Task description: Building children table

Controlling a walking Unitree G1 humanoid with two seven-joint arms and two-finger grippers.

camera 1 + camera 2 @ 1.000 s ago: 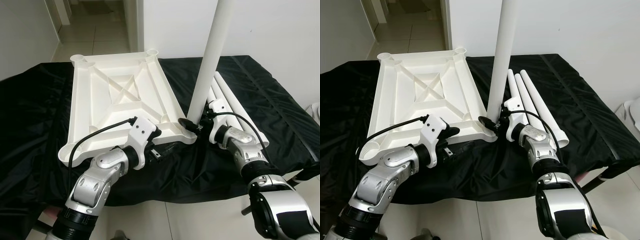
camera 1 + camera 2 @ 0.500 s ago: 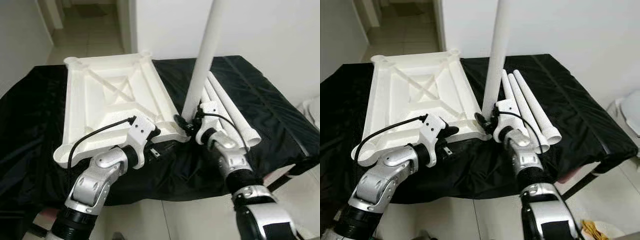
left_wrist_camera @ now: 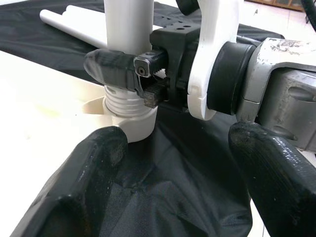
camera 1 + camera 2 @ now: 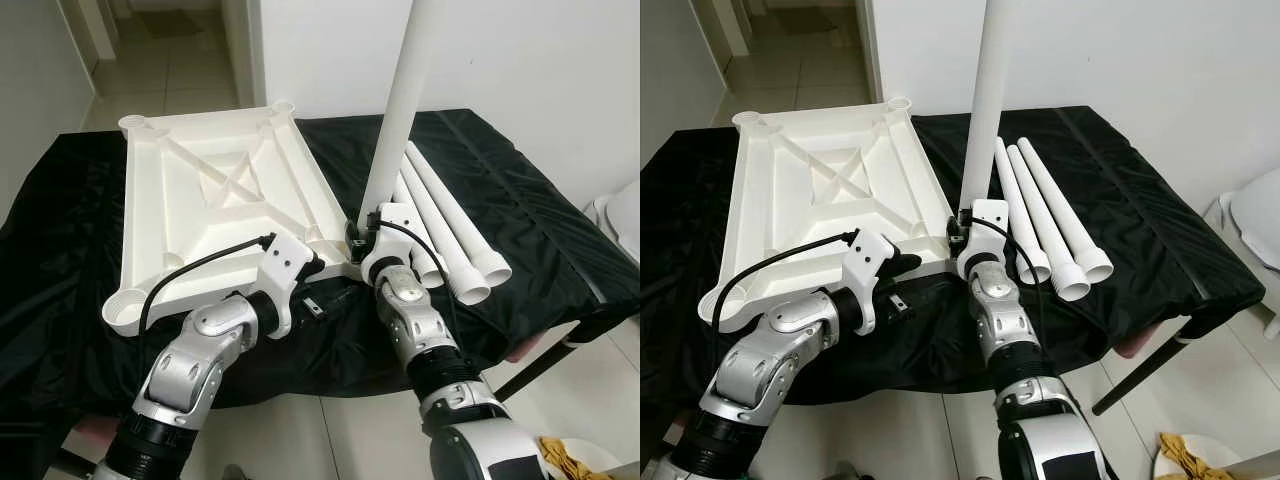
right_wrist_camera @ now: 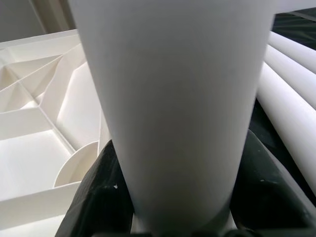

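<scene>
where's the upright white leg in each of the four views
Left eye view: upright leg right of centre, rising past the top edge.
Right eye view: upright leg near centre, same stance.
Left wrist view: its threaded foot at upper left, sitting in the corner socket.
Right wrist view: the tube spans the middle, close up.
Shared landmark: the right gripper clamped round its base.

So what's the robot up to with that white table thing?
It is assembling a children's table. The tabletop lies upside down on a black cloth. The right gripper is clamped on an upright leg, its threaded end sitting in the near corner socket. The left gripper is open beside that corner. Three spare legs lie alongside.
</scene>
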